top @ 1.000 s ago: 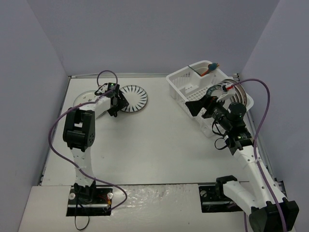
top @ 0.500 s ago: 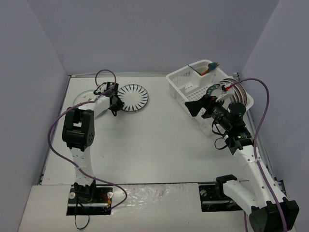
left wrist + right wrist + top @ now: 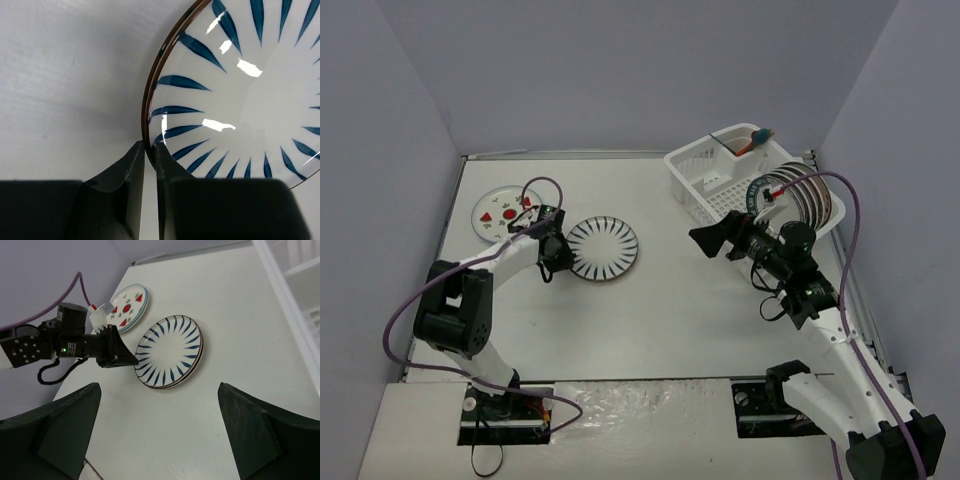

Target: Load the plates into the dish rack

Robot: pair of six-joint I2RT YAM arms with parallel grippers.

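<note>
A white plate with dark radial stripes (image 3: 605, 248) (image 3: 240, 85) (image 3: 171, 352) is at the table's middle left. My left gripper (image 3: 560, 256) (image 3: 150, 150) is shut on its left rim, one finger on each side of the edge. Whether the plate is lifted I cannot tell. A plate with red strawberries (image 3: 501, 211) (image 3: 129, 307) lies flat at the back left. The white dish rack (image 3: 705, 175) stands at the back right with plates (image 3: 807, 203) upright in it. My right gripper (image 3: 705, 240) (image 3: 159, 390) hovers open left of the rack, facing the striped plate, with nothing between its fingers.
A utensil cup (image 3: 748, 142) in the rack's far corner holds an orange and blue object. Purple walls close in the table on the left, back and right. The left arm's purple cable (image 3: 405, 315) loops over the table's left side.
My left gripper shut on the striped plate's rim and drew it nearer and to the right, uncovering the strawberry plate. My right gripper moved left, away from the rack.
</note>
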